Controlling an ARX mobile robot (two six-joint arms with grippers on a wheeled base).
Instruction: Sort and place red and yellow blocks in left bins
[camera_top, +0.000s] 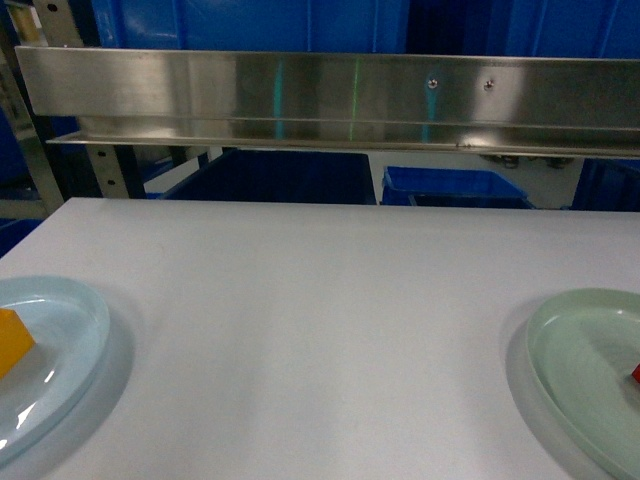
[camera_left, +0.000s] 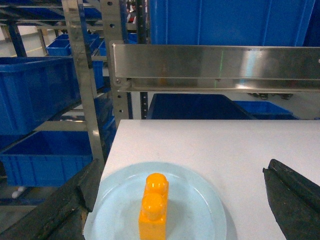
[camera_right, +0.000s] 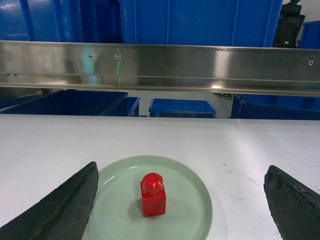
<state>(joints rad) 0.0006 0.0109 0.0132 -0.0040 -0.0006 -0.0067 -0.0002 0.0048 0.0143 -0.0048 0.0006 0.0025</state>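
An orange-yellow block (camera_left: 154, 207) with two studs stands upright on a pale blue plate (camera_left: 200, 210); the head view shows it at the far left (camera_top: 12, 340). My left gripper (camera_left: 181, 171) hovers open over this plate, its fingers (camera_left: 60, 205) wide on either side of the block. A red block (camera_right: 152, 195) with one stud stands on a pale green plate (camera_right: 185, 200); only a sliver of it (camera_top: 636, 373) shows in the head view. My right gripper (camera_right: 181, 170) is open above it, holding nothing. Blue bins (camera_left: 35, 90) sit on shelving left of the table.
A steel rail (camera_top: 320, 100) runs across behind the white table (camera_top: 320, 300). More blue tubs (camera_top: 455, 185) stand behind and below it. A metal rack upright (camera_left: 82, 75) stands by the table's left corner, with a lower blue bin (camera_left: 45, 155) beside it.
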